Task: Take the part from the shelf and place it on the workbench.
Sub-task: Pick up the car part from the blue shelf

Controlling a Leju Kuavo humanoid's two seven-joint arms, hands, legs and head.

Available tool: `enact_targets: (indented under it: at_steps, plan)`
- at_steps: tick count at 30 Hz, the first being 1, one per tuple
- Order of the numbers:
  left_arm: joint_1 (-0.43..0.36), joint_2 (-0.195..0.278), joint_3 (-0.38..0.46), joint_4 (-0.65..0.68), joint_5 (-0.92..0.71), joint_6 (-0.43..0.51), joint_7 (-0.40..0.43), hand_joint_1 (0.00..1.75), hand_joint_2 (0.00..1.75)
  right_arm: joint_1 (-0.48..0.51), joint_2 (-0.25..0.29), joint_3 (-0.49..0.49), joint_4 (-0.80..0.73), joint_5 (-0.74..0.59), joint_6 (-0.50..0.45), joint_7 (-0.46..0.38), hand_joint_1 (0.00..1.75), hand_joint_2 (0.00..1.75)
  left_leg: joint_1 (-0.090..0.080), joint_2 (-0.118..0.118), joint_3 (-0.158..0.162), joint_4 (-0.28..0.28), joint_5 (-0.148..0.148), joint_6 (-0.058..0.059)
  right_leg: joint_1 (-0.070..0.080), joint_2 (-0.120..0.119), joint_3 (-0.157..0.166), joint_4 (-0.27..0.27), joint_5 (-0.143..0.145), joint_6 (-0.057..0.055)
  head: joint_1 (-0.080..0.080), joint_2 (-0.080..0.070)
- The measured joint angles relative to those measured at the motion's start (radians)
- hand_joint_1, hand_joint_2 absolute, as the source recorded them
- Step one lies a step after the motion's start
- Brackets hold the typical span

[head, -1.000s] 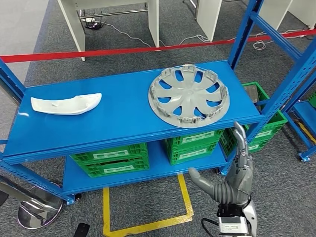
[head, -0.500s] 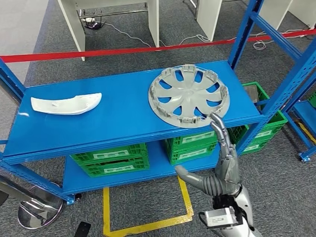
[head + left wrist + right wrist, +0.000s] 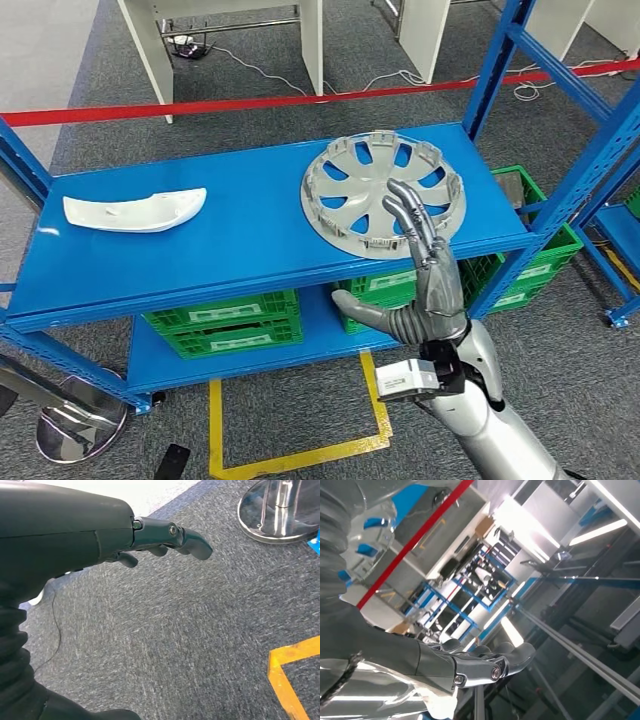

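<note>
A grey hubcap [image 3: 362, 190] lies flat on the right half of the blue shelf [image 3: 241, 235], and its rim juts a little over the front edge. My right hand [image 3: 423, 270] is raised in front of that edge with fingers spread and thumb stretched to the left, holding nothing; its fingertips overlap the hubcap's middle. A white curved trim part [image 3: 134, 210] rests at the shelf's left end. In the left wrist view my left hand [image 3: 124, 535] hangs over grey carpet, its fingers extended and empty.
Green crates [image 3: 226, 320] stand on the lower shelf level. Blue uprights [image 3: 581, 170] rise at the right. A red barrier tape [image 3: 226, 104] runs behind the shelf. Yellow floor tape [image 3: 294, 455] and a round metal base [image 3: 75, 425] lie on the carpet in front.
My right hand has risen from below the shelf edge and moved left, up to the hubcap's middle. The hubcap and the trim part have not moved.
</note>
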Motion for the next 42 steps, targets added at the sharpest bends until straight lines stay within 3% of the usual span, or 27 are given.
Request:
enact_targets:
  at_steps: [10, 19, 23, 29, 37, 42]
  plan:
    - [-0.004, -0.007, -0.015, 0.000, -0.012, 0.004, 0.004, 0.00, 1.75, -0.056, 0.015, 0.019, 0.020, 0.028, -0.053, 0.007, 0.00, 1.75, 0.000, 0.000, 0.000, 0.000, 0.000, 0.000, 0.000, 0.000, 0.000, 0.000, 0.000, 0.000, 0.000, 0.000]
    - [-0.006, -0.009, -0.020, 0.000, -0.014, 0.053, -0.043, 0.00, 1.75, -0.101, 0.017, 0.035, 0.038, 0.060, -0.010, 0.071, 0.00, 1.75, 0.000, 0.000, 0.000, 0.000, 0.000, 0.000, 0.000, 0.000, 0.000, 0.000, 0.000, 0.000, 0.000, 0.000]
    - [-0.015, -0.010, -0.021, 0.000, -0.002, 0.007, -0.074, 0.00, 0.00, -0.150, 0.017, 0.053, 0.114, 0.169, 0.046, 0.164, 0.00, 1.75, 0.000, 0.000, 0.000, 0.000, 0.000, 0.000, 0.000, 0.000, 0.000, 0.000, 0.000, 0.000, 0.000, 0.000]
    - [-0.023, -0.013, -0.021, 0.000, 0.014, -0.093, -0.108, 0.00, 0.00, -0.231, 0.025, 0.088, 0.299, 0.320, 0.115, 0.264, 0.00, 1.75, 0.000, 0.000, 0.000, 0.000, 0.001, 0.002, 0.000, -0.001, 0.000, 0.000, 0.001, 0.000, 0.000, 0.000]
    - [-0.024, -0.012, -0.022, 0.000, 0.014, -0.124, -0.130, 0.00, 0.00, -0.342, 0.025, 0.128, 0.518, 0.502, 0.192, 0.377, 0.00, 1.75, 0.000, 0.000, -0.001, 0.000, 0.002, 0.002, 0.000, -0.001, 0.000, 0.000, 0.001, 0.000, 0.000, 0.000]
    - [-0.024, -0.011, -0.023, 0.000, 0.022, -0.140, -0.124, 0.00, 0.00, -0.402, 0.025, 0.144, 0.640, 0.535, 0.240, 0.408, 0.00, 1.75, 0.000, 0.000, -0.001, 0.001, 0.002, 0.002, 0.000, -0.001, 0.000, 0.000, 0.001, 0.000, 0.000, 0.000]
